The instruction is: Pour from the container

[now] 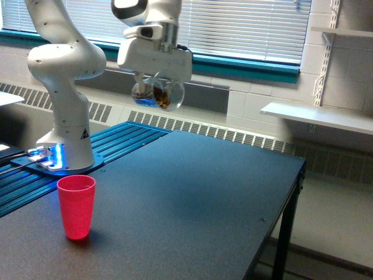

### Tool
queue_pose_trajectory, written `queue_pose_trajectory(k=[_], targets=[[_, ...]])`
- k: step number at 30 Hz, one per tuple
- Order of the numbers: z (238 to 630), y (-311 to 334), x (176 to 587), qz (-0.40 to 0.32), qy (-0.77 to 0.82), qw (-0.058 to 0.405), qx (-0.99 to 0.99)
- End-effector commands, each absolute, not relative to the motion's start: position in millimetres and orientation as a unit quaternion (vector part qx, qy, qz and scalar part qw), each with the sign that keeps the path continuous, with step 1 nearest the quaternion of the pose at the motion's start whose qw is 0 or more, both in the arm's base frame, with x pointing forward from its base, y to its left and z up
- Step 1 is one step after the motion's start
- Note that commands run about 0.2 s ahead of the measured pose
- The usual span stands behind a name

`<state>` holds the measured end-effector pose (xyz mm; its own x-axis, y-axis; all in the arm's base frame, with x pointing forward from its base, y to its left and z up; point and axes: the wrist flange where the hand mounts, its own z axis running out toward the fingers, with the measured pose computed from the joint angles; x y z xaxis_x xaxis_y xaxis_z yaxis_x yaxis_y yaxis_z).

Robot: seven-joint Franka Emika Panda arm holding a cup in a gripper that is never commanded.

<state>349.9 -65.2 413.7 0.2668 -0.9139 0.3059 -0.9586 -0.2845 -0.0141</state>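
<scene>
Clear plastic, round-walled and see-through, the small container (157, 93) hangs high above the dark table (192, 198), with brown nut-like pieces showing through its wall. It is clamped in the white gripper (156, 81) of the white Franka arm (64, 64), whose fingers close on it from the side, and the container shows just under the gripper's broad white body. The container appears tipped rather than upright, though which way its mouth faces cannot be told. An opaque red plastic cup (76, 206) stands upright on the table near its front edge, towards the exterior view's left, well apart from the held container and far below it. The arm's round white base (63, 153) rises from a blue ribbed platform (111, 146) at the exterior view's left, with a blue light glowing at its foot. Behind the arm runs a window with white blinds (245, 26) above a teal sill (233, 64). A white shelf (317, 116) juts from the pale block wall at the exterior view's right.
</scene>
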Motion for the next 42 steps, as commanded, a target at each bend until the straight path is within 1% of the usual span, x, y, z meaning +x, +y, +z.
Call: queue_pose_trajectory(k=[1, 19, 30, 42], targets=[[411, -73, 334, 0.123, -0.648, 0.08, 0.748], [393, -101, 293, 0.103, -0.738, 0.074, 0.662], [384, -122, 270, 0.094, -0.794, 0.063, 0.597], [374, -152, 249, 0.079, -0.8, 0.061, 0.591]])
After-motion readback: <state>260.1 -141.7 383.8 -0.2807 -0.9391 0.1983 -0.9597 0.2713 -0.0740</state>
